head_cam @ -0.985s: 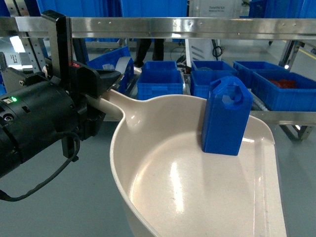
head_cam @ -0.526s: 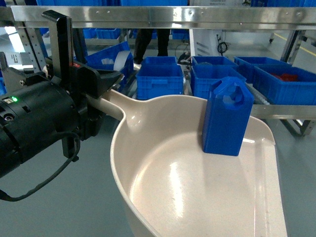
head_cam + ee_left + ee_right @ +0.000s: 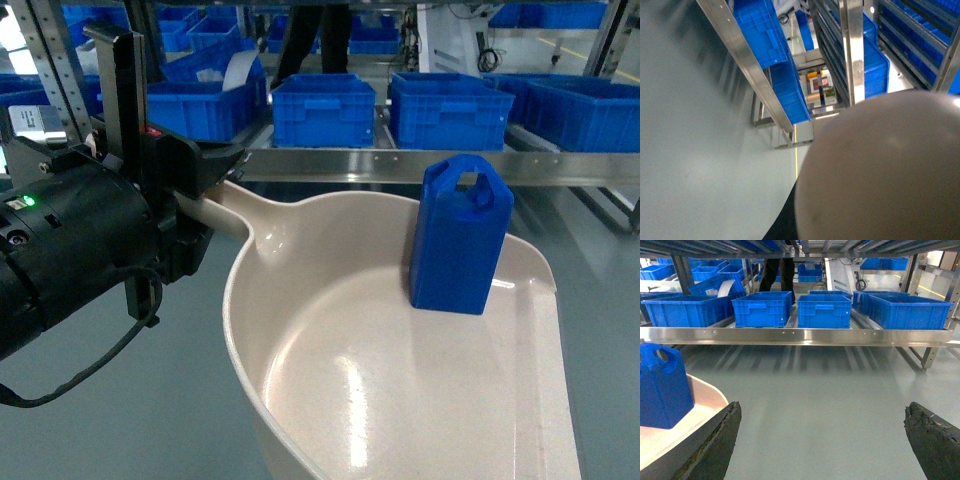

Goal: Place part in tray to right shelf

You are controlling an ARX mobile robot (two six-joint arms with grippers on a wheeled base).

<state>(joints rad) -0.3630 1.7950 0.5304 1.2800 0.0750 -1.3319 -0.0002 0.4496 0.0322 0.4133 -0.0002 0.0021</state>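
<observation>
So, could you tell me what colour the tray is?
Cream-beige; the tray shows best in the head view.

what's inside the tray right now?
Only the blue part, standing upright near the far right wall of the tray, not held by either gripper. The patch under the part is covered.

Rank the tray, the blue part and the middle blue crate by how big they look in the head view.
1. Tray, by far the largest.
2. Part.
3. Middle crate, though it sits much farther away, so its small look is likely distance.
</observation>
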